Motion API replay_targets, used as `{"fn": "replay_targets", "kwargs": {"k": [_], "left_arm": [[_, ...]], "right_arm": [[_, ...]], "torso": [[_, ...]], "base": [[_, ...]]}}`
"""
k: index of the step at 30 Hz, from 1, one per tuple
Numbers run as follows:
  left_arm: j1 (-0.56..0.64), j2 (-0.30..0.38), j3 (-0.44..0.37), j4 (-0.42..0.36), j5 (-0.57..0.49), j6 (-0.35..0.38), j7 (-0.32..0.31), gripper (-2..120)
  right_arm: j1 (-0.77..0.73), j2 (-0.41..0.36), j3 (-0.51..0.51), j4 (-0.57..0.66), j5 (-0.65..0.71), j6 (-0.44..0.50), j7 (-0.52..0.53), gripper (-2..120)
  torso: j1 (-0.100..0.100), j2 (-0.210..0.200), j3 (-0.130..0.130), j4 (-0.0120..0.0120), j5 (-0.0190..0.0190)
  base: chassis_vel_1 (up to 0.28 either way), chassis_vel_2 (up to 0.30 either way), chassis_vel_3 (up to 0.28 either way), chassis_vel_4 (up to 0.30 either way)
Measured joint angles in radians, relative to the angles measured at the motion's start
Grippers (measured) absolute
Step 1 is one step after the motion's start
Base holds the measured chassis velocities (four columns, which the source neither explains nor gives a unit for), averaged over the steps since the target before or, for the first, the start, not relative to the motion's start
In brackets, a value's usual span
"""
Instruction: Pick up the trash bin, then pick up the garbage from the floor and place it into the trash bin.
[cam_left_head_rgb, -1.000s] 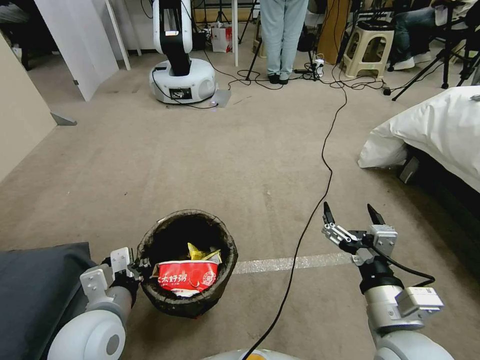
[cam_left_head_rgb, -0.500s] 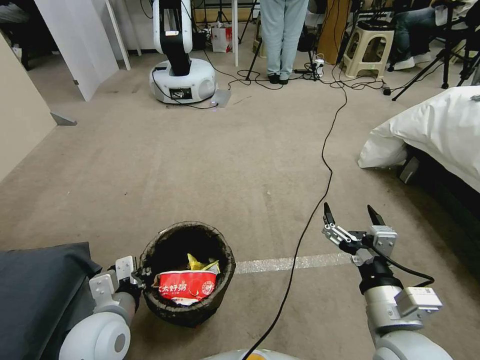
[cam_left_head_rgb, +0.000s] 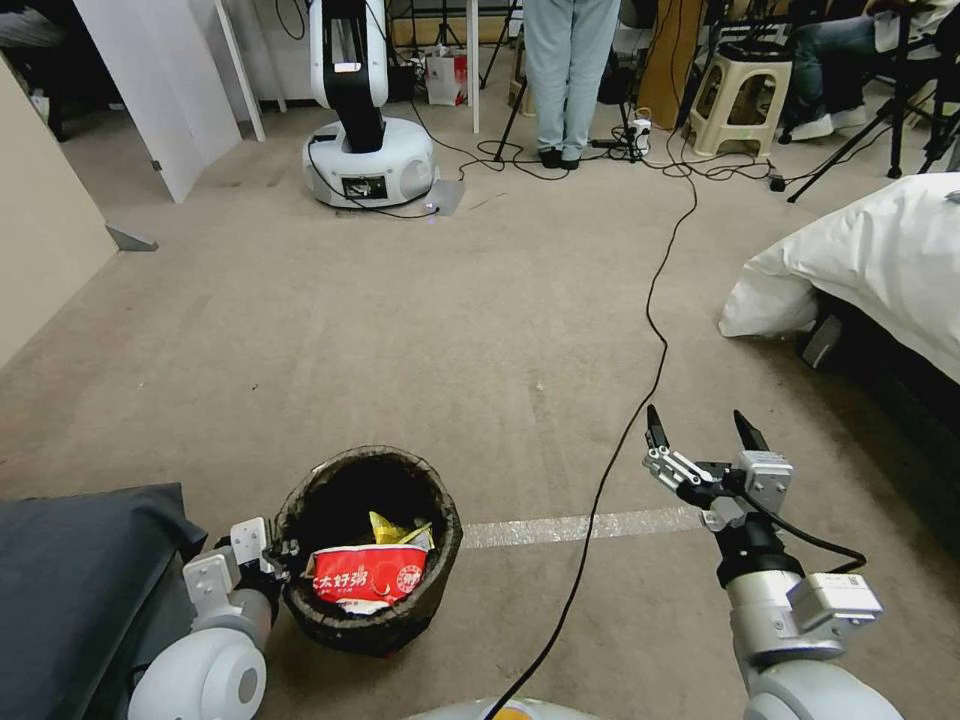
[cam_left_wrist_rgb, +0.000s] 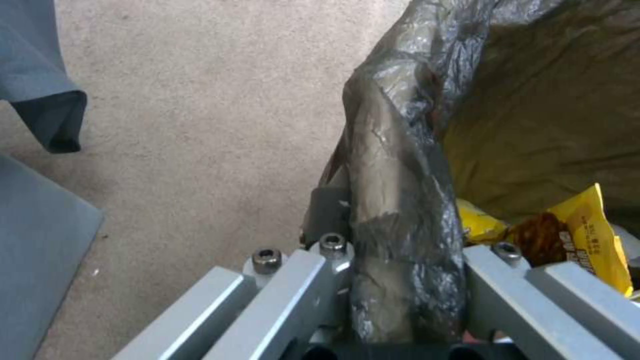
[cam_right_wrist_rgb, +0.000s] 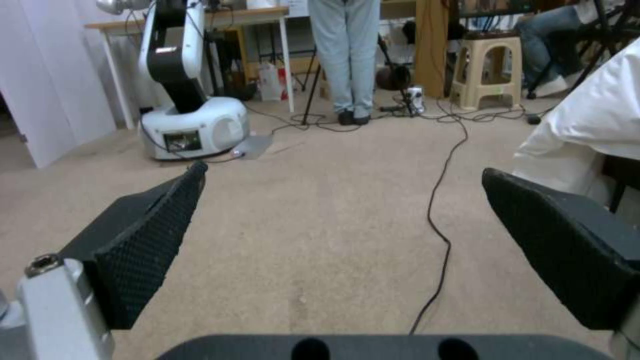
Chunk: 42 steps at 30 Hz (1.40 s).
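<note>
The trash bin, lined with a dark bag, is low at my left, close to my base. Inside it lie garbage items: a red congee package and a yellow snack wrapper. My left gripper is shut on the bin's rim; in the left wrist view the bag-covered rim is pinched between the fingers, with the yellow wrapper just inside. My right gripper hovers open over the carpet to the right, holding nothing; its pads stand wide apart.
A black cable runs down the carpet between the arms, crossing a tape strip. A bed with a white duvet is on the right and a dark grey cushion on the left. Another robot, a person's legs and a stool stand far back.
My left gripper has carried the bin lower and closer to my base. The right arm has stayed still. The head view shifted slightly.
</note>
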<state>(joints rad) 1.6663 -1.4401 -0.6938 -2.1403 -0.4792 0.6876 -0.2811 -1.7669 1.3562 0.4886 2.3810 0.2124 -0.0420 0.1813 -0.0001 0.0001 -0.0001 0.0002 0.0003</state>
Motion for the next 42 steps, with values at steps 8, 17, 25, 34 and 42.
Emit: {"fn": "replay_targets", "kwargs": {"k": [8, 17, 25, 34, 42], "left_arm": [[-0.001, 0.001, 0.003, 0.000, 0.008, 0.000, 0.007, 3], [0.001, 0.001, 0.015, -0.001, 0.024, 0.001, 0.018, 44], [0.003, 0.004, 0.014, -0.027, 0.034, 0.002, 0.019, 69], [0.019, 0.021, -0.014, -0.122, 0.030, 0.014, 0.010, 99], [0.023, 0.035, -0.031, -0.200, 0.004, 0.017, -0.034, 100]], "right_arm": [[0.003, -0.001, -0.003, -0.001, 0.000, 0.000, 0.000, 100], [0.003, -0.001, -0.006, -0.003, 0.000, -0.001, 0.000, 100], [0.006, -0.002, -0.014, -0.003, 0.000, -0.005, 0.000, 100], [0.007, 0.002, -0.023, -0.003, -0.002, -0.006, 0.004, 100], [0.007, 0.002, -0.026, 0.002, -0.002, -0.010, 0.006, 100]], "torso": [[0.000, 0.000, 0.000, -0.0001, -0.0002], [0.000, 0.000, 0.000, -0.0006, -0.0012], [0.000, 0.000, 0.000, -0.0004, -0.0006], [0.000, 0.000, 0.000, -0.0002, -0.0003], [0.000, 0.000, 0.000, -0.0002, -0.0003]], "base": [[0.000, 0.000, 0.000, 0.000], [0.000, 0.000, 0.000, 0.000], [0.000, 0.000, 0.000, 0.000], [0.000, 0.000, 0.000, 0.000], [0.000, 0.000, 0.000, 0.000]]}}
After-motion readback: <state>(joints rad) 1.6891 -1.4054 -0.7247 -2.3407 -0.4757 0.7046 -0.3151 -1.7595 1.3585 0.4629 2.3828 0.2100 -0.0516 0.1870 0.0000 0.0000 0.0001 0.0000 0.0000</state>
